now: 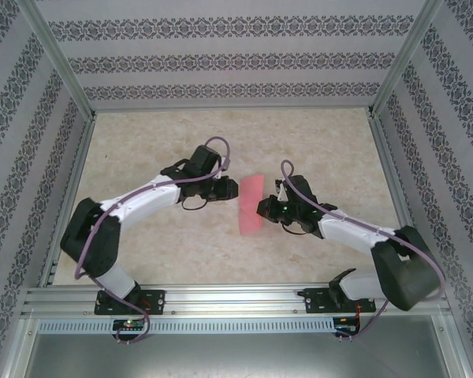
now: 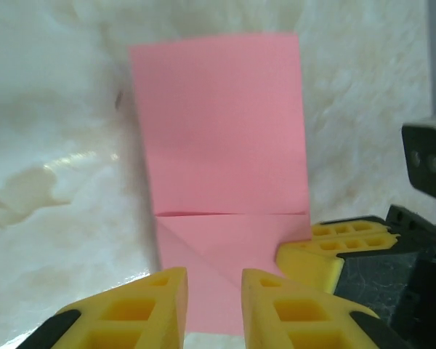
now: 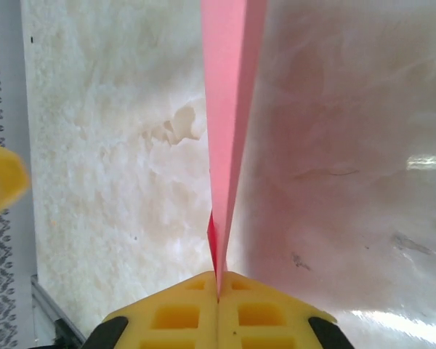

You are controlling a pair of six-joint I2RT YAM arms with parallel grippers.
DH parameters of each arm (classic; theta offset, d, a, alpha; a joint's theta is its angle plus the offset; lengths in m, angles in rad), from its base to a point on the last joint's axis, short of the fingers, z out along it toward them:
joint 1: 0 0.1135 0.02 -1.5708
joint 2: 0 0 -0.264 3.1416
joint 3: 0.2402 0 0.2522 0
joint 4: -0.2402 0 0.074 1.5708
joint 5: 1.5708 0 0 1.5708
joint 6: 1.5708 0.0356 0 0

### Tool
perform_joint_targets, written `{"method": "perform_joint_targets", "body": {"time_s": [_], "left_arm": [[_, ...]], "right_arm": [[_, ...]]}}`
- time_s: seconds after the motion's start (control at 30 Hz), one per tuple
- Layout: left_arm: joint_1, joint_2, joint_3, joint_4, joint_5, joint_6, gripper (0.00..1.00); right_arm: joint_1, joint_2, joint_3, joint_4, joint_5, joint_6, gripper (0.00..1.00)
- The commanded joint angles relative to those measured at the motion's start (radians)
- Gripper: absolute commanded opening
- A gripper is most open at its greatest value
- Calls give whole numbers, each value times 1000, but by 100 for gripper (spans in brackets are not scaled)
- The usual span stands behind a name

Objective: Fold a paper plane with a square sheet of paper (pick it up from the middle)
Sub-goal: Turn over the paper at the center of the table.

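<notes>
Fingertips of the right claw (image 3: 218, 280) are pressed together on the near edge of the pink sheet (image 3: 229, 109). The sheet runs straight away from them, seen edge-on, its two folded layers parting slightly farther out. The left claw (image 2: 213, 280) stands narrowly apart, with the sheet's near end showing in the gap between its tips; whether either tip touches the paper I cannot tell. From that side the sheet's long axis points directly away, and a crease crosses it close to the claw. From above, the sheet sits between both claws, about equally near each, over the middle of the desk (image 1: 189, 252). The next fold likely depends on the right pinch holding.
</notes>
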Motion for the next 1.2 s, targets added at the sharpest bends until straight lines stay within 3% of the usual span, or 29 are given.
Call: {"method": "perform_joint_targets", "body": {"time_s": [0.0,0.13,0.23,0.37,0.47,0.63,0.83,1.03,1.17], "left_arm": [[24,-70,-46,-58,-105,3,29],[38,-158,-82,-79,-181,-2,30],[47,-225,-114,-83,-248,-15,32],[66,-303,-155,-93,-343,-50,35],[83,-343,-184,-108,-402,-79,36],[111,-408,-221,-164,-498,-137,36],[190,-548,-300,-259,-650,-222,36],[234,-668,-343,-339,-791,-224,37],[234,-684,-349,-324,-780,-171,38]], "right_arm": [[15,-94,71,-230,125,-77,4],[74,-197,188,-513,355,-119,4],[149,-221,329,-789,621,-126,2],[271,-132,524,-1116,908,-49,0],[333,21,646,-1277,971,9,0],[411,332,809,-1363,958,41,1],[441,616,973,-1276,805,11,4],[455,779,1102,-1188,651,-5,12],[455,821,1117,-1090,533,-10,21]]}}
